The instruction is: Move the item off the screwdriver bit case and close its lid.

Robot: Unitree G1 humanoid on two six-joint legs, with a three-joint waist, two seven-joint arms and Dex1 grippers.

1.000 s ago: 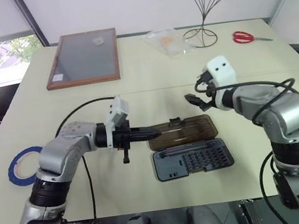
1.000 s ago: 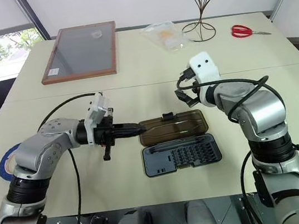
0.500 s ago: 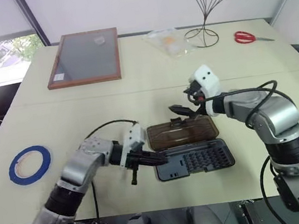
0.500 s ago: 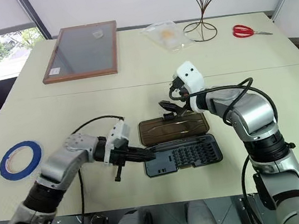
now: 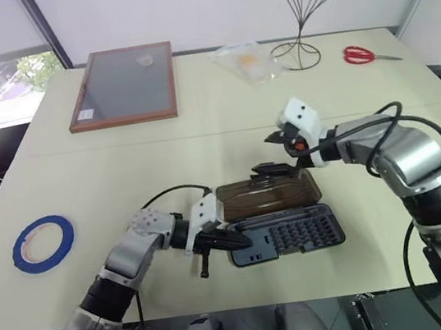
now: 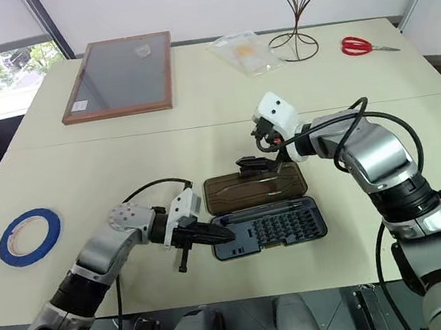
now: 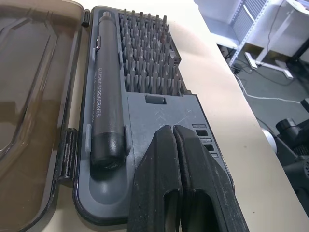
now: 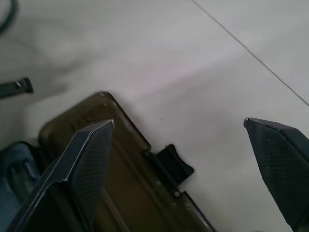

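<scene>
The blue tape ring (image 5: 44, 243) lies flat on the table at the far left, well apart from the screwdriver bit case (image 5: 285, 236). The case lies open with its rows of bits showing and a grey electric screwdriver (image 7: 104, 106) along the hinge side. Its smoky brown lid (image 5: 267, 195) lies flat behind the base. My left gripper (image 5: 245, 244) is shut and empty, with its tips just over the left end of the base (image 7: 145, 58). My right gripper (image 5: 271, 153) stands wide open above the lid's far edge, straddling the black latch tab (image 8: 171, 162).
A wooden-framed grey board (image 5: 121, 84) lies at the back left. A clear plastic bag (image 5: 245, 60), a black wire stand (image 5: 295, 56) and red scissors (image 5: 363, 53) sit along the back. The table's front edge runs just below the case.
My left gripper has dropped from the lid's left end down to the left end of the base. My right gripper has turned and edged left over the latch tab.
</scene>
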